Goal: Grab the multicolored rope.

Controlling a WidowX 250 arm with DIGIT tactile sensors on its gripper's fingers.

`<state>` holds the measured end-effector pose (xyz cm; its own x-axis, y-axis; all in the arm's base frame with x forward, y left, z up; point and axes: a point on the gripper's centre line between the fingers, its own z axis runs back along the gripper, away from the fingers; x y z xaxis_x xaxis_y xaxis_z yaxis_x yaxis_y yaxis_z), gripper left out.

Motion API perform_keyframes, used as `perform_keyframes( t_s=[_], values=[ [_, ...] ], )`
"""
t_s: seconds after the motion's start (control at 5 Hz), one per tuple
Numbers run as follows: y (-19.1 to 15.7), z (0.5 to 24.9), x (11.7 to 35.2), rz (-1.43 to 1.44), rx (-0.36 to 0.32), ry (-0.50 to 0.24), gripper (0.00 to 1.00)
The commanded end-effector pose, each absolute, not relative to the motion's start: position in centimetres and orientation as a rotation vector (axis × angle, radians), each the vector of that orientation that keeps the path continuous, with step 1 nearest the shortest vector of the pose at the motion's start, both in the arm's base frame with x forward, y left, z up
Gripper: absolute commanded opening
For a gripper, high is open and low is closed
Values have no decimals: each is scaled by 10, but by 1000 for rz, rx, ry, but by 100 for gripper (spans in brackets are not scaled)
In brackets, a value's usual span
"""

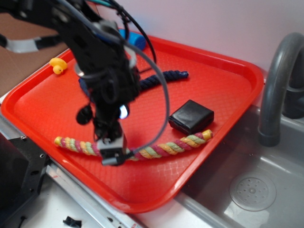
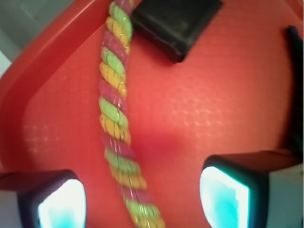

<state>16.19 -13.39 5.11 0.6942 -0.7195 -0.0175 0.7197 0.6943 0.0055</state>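
Black block (image 1: 191, 116) beside multicolored rope (image 1: 164, 148) — apparently touching

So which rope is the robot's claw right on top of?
The multicolored rope, striped yellow, pink and green. The gripper sits open over it near the tray's front edge. The dark blue rope lies farther back.
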Motion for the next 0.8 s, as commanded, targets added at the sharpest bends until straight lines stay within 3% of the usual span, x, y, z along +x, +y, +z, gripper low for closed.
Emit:
perform_keyframes(
  t_s=[0.0,0.2,0.4,0.6],
  values=[
    [-151,29,152,-863,33,41,100],
    [-154,22,151,-867,47,55,100],
    [-156,17,148,-881,60,68,0],
    [-154,15,149,-873,72,73,0]
  ],
)
